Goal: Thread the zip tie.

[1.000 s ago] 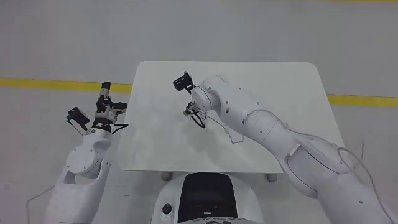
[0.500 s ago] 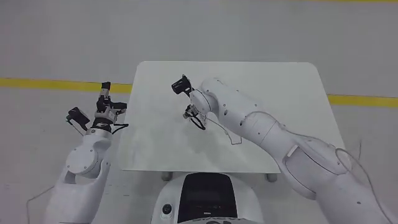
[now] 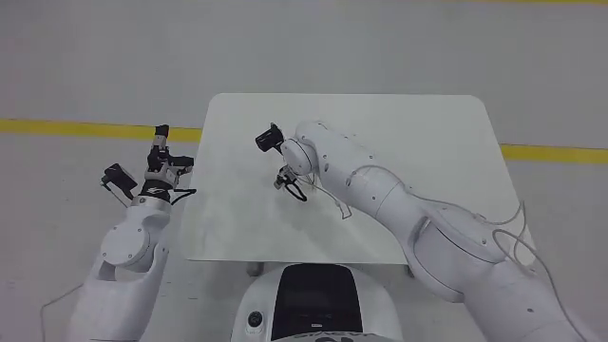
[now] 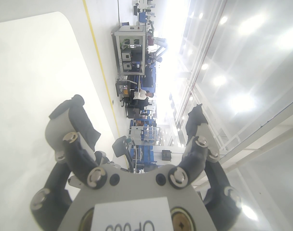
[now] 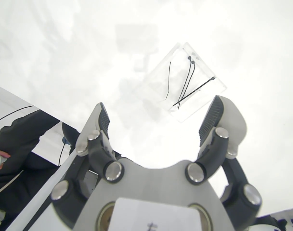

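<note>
Right gripper (image 5: 158, 111) apart, mid-frame in top view, over clear tray (image 5: 158, 78) of zip ties (image 5: 185, 82). Ties look light, thin, springy; I'd pinch 1 near its head. Left gripper (image 4: 135, 106) apart, left of desk (image 3: 427, 133).

Top camera high over table (image 3: 427, 133); right wrist camera close above it; left beside its edge, roomward

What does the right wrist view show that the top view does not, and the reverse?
Right wrist view: thin black zip ties lying in a clear tray. Top view: the left gripper, open, held beside the white table, and yellow floor lines. Both: that table and the open right gripper above it.
</note>
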